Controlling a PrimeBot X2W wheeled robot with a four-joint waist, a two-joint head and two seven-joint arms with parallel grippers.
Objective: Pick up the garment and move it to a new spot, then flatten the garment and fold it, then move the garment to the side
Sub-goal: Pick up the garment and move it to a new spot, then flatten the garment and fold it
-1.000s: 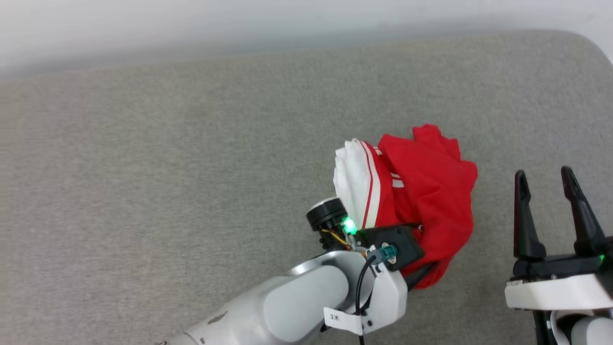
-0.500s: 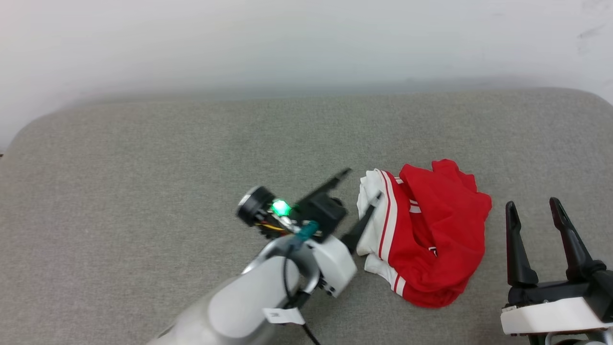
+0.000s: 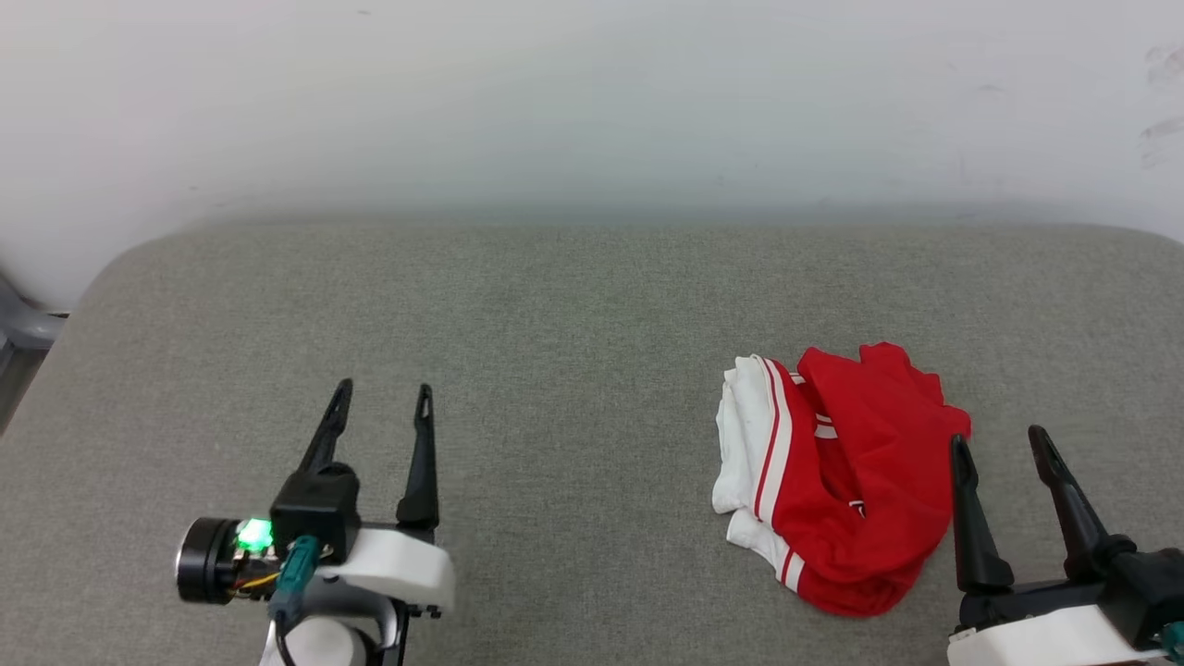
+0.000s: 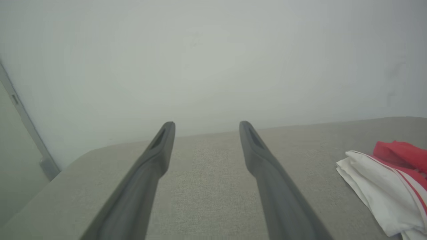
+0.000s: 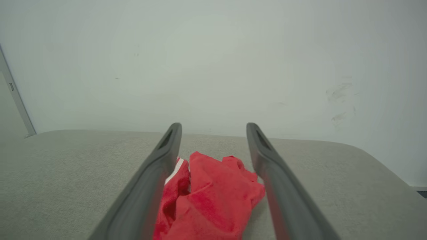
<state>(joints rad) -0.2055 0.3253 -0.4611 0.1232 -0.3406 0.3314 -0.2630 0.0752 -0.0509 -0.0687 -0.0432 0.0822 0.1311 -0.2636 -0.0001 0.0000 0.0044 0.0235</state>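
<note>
The garment [image 3: 837,490] lies crumpled, left gripper [image 3: 384,388] and right gripper [image 3: 997,439] spread empty; flattening, folding and setting aside remain.

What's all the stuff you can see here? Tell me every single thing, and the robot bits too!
T-shirt: one, red with white sleeves and stripes, crumpled in a heap on the right of the padded surface.
padded surface: one, grey fabric, rounded corners, under everything.
wall: one, whitish, behind the surface, a few faint marks at its right.
grey part: one, at the far left edge; too little shows to tell what it is.
left claw: one, dark fingers, open, holding nothing, lower left, well apart from the T-shirt.
right claw: one, dark fingers, open, holding nothing, lower right, by the T-shirt's right edge.
</note>
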